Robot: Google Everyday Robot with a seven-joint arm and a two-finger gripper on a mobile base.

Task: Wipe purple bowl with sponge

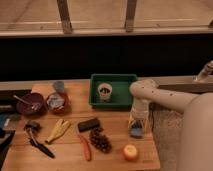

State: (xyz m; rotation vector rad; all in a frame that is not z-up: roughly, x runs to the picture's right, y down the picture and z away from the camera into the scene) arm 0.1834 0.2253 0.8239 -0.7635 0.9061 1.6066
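White robot arm [167,97] is reaching in from the right, elbow bending over the right end of the light brown wooden table [117,159]. The two-finger gripper [137,125] is pointing straight down at the table's right side, just in front of the green rectangular plastic tray [116,102]. Gripper is sitting right over the small blue-grey rectangular sponge [135,133], touching or nearly touching it; cannot tell if it is gripping the sponge or just sitting around it. Sponge is lying flat on the table, near the right edge.

The round shallow dark purple bowl [31,104] is sitting at the far left of the table, well apart from gripper and sponge, with a thin utensil leaning in it. Just beside it on the right, a reddish bowl with pale blue-grey inside [56,101] is sitting, and a small blue-grey cup [59,86] behind that. A white cup with dark contents [104,91] is standing upright inside the tray.

Along the middle and front: yellow bananas [59,130], black rectangular block [88,124], dark grape bunch [100,141], thin orange-red carrot-like vegetable [85,147], round orange fruit [130,152] near the sponge, black-handled tool [37,142] at left.
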